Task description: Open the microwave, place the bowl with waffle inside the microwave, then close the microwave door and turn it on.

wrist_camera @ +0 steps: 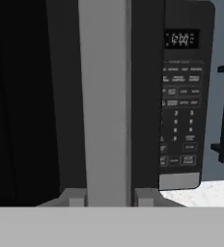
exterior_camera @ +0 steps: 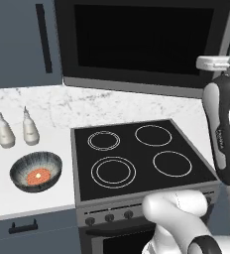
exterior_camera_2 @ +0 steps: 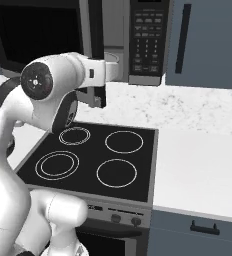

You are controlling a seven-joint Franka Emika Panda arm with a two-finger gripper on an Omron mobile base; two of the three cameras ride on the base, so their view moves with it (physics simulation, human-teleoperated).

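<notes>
Gripper (wrist_camera: 105, 197) raised at the microwave front, its two fingertips (wrist_camera: 75, 197) standing either side of the grey steel edge of the microwave door (wrist_camera: 104, 96); whether they press on that edge or stand just off it cannot be told. Keypad (wrist_camera: 180, 120) lies just right of the edge, on the microwave (exterior_camera_2: 138, 40) mounted above the stovetop (exterior_camera: 137, 156). Bowl (exterior_camera: 36, 171) sits on the table (exterior_camera: 32, 201) left of the stovetop, waffle (exterior_camera: 37, 175) inside it. Two bottles (exterior_camera: 18, 129) stand behind the bowl.
</notes>
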